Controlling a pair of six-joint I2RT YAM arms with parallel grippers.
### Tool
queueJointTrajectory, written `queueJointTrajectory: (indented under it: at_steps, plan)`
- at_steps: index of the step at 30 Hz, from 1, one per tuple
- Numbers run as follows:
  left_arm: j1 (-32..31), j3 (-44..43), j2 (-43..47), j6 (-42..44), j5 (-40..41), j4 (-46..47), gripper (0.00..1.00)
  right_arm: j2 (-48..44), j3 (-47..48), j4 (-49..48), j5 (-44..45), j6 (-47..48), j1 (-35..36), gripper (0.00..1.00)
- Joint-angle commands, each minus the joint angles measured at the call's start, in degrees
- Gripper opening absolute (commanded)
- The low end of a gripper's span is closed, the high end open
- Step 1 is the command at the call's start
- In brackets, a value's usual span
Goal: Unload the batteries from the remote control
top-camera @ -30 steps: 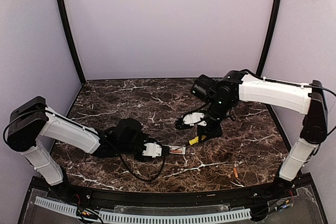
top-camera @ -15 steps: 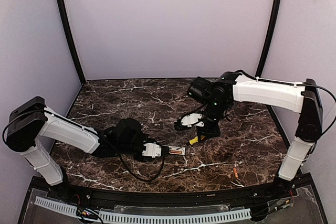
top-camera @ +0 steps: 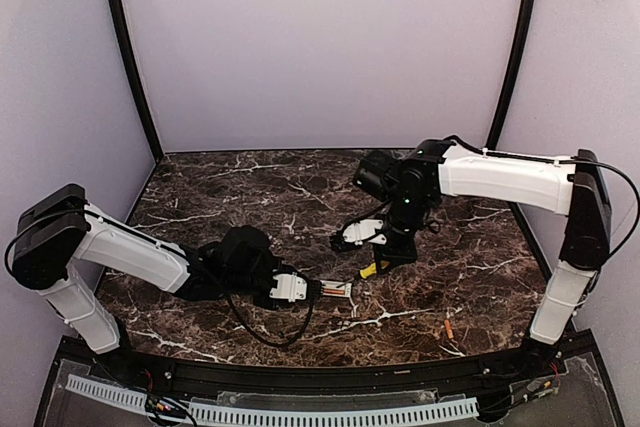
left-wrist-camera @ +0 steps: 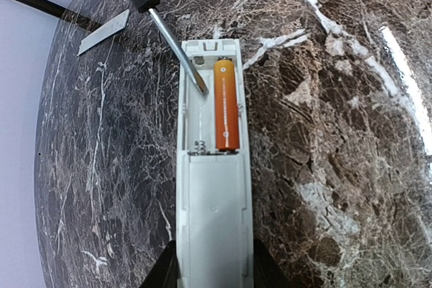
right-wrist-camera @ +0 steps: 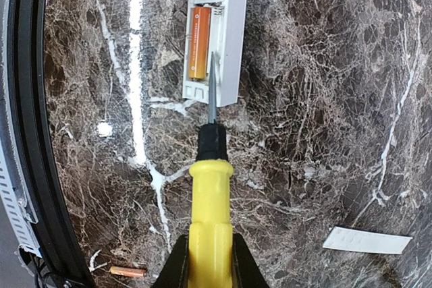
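Our left gripper [left-wrist-camera: 214,271] is closed on the near end of the remote control [left-wrist-camera: 212,200], a finger on each long side, holding it up off the desk [left-wrist-camera: 324,133]. The open bay lies straight ahead of those fingers. One slot is bare, with a small spring [left-wrist-camera: 199,145] showing at its nearer end. The remaining battery [left-wrist-camera: 227,104] sits in the other slot, ahead of the gripper and slightly to its right.

Our right gripper [right-wrist-camera: 209,261] is clamped on the yellow handle of the screwdriver [right-wrist-camera: 210,193], the shaft reaching forward from its fingers. The tip rests in the bare slot, just beside the battery and not visibly under it. We judge one cell to be out: a freed battery [right-wrist-camera: 127,272] lies on the desk on the near side of the right gripper, and the cover strip [right-wrist-camera: 366,239] lies off on its far side.

To do the prying well, we should slide the tip sideways until it meets the battery's flank low down, near one end. Then we tilt the handle gently so the cell lifts rather than springs out. The left grip must hold firm, because a sideways push could twist the remote. We should use a small, slow lever stroke, as a slipping tip could skid across the bay or scrape the contacts. Which end of this cell bears on its spring we cannot tell.
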State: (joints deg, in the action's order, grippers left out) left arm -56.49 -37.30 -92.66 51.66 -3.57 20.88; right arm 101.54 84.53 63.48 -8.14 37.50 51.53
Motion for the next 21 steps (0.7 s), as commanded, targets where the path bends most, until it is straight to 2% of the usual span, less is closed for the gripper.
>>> queueJointTrajectory:
  at_steps: [1,21]
  plan:
    - [-0.2,-0.2,1.8,-0.9,0.2,0.7,0.0,1.2,1.2,0.8,-1.7,0.0,1.3,0.0]
    - [-0.1,0.1,2.0,0.7,2.9,3.0,0.0,2.7,0.3,0.2,-4.6,0.0,1.7,0.0]
